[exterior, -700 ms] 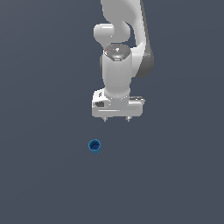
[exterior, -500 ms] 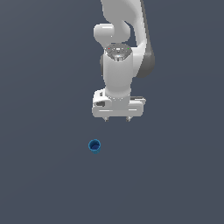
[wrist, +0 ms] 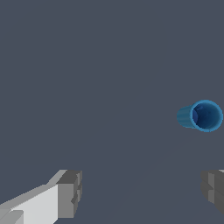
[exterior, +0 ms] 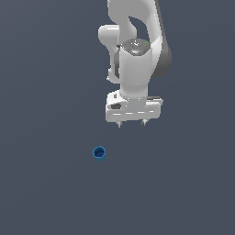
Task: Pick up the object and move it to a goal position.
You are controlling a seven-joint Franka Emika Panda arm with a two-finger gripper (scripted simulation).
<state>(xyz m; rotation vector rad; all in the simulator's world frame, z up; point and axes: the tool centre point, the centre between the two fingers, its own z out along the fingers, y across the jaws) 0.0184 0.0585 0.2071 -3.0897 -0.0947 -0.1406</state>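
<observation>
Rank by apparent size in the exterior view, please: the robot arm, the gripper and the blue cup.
1. Robot arm, clearly the largest.
2. Gripper, the white block with two short fingertips.
3. Blue cup, the smallest, though it lies nearer to the camera.

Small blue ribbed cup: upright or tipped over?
Upright. The small blue ribbed cup stands on the grey floor, rimmed mouth facing up; its interior looks empty.

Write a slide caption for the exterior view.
Open tool hovers apart from small blue ribbed cup on plain grey floor.

Just one little blue cup on the tabletop, that's the whole inventory. One robot arm too, with one pincer and its two fingers.
</observation>
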